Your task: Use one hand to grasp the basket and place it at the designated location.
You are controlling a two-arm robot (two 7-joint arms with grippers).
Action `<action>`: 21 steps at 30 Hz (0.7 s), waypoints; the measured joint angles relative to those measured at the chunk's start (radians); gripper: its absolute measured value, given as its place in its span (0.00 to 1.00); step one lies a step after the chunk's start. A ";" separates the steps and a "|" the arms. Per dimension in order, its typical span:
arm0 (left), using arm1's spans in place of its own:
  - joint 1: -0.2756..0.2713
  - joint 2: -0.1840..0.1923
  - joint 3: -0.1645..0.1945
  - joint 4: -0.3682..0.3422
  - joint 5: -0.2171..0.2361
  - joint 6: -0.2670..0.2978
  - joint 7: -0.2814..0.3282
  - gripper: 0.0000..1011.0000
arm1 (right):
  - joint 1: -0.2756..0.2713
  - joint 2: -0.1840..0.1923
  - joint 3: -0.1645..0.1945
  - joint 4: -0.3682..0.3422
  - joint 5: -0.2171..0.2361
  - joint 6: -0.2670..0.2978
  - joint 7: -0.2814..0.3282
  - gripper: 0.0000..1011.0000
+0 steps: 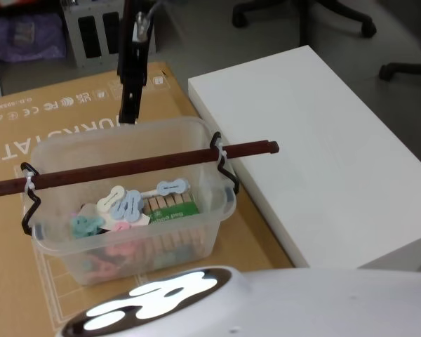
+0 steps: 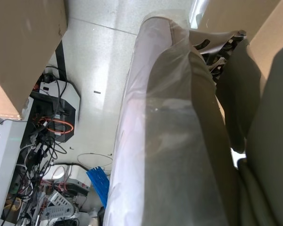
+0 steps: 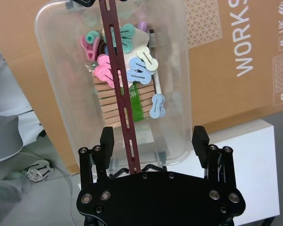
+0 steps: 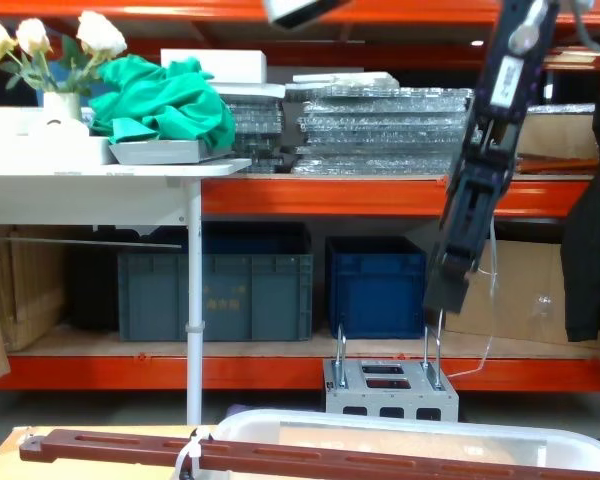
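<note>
Right gripper [image 3: 153, 136] has its fingers spread and holds nothing. It hangs above the far rim of the basket [image 1: 196, 235], and the wrist view shows the handle [image 3: 120, 84] lined up with the gap. The basket sits near the robot on the cardboard sheet [image 1: 28, 119], just left of the white table [image 1: 323, 140], with clips inside. The step is judged to be the descent to grasp: the gripper should straddle the bar at mid-length and close fully before lifting, since an off-centre grip would likely tip the load. Left arm is idle, away from the basket.

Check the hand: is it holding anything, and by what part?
Nothing is held. The right hand hangs open above the basket, clear of its handle.
</note>
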 joint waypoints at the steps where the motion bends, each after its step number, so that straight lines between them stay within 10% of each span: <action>1: 0.000 0.000 0.000 0.000 0.000 0.000 0.000 0.00 | -0.003 -0.006 -0.002 0.009 0.001 -0.004 0.001 0.99; 21: 0.000 0.000 0.000 0.000 0.000 0.000 0.000 0.00 | -0.044 -0.101 -0.045 0.108 0.025 -0.061 0.032 0.99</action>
